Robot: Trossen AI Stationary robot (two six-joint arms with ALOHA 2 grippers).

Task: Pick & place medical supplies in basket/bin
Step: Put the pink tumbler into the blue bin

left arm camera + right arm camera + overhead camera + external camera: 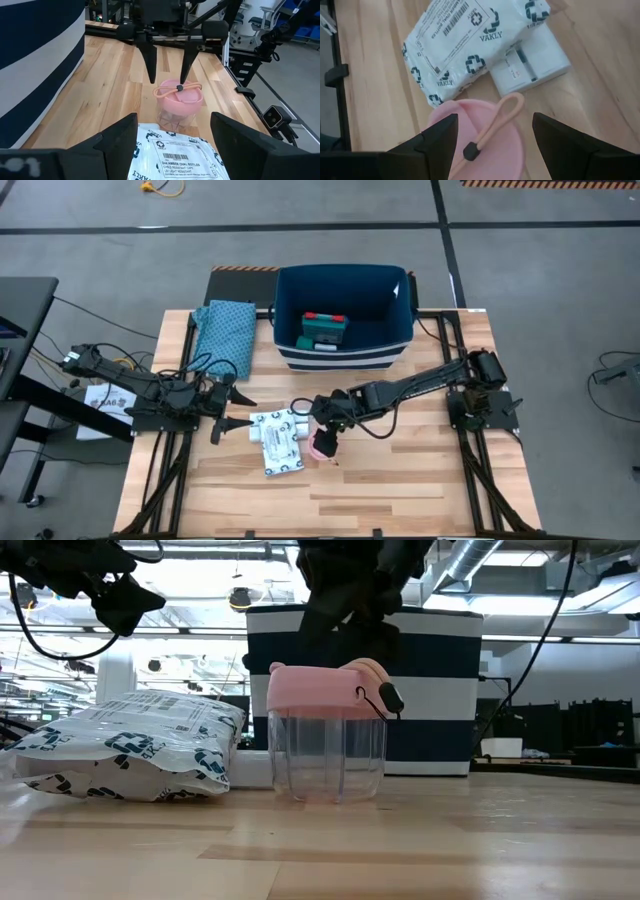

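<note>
The navy bin [344, 358] holds a teal-and-red box [324, 330].

Even, diffuse light fills the high view; the bench [400, 480] is bright and shadows under the arms are faint and soft. In the low view, ceiling lamps across the upper frame blow out to white, leaving the arms at upper left and upper centre as dark silhouettes, while the clear cup [327, 755] catches soft highlights and the bench in the lower frame goes slightly blurred. In the right wrist view, the white packet [470, 42] shows mild glare on its glossy wrap, and the dark fingers [560, 145] along the lower edge are out of focus.
</note>
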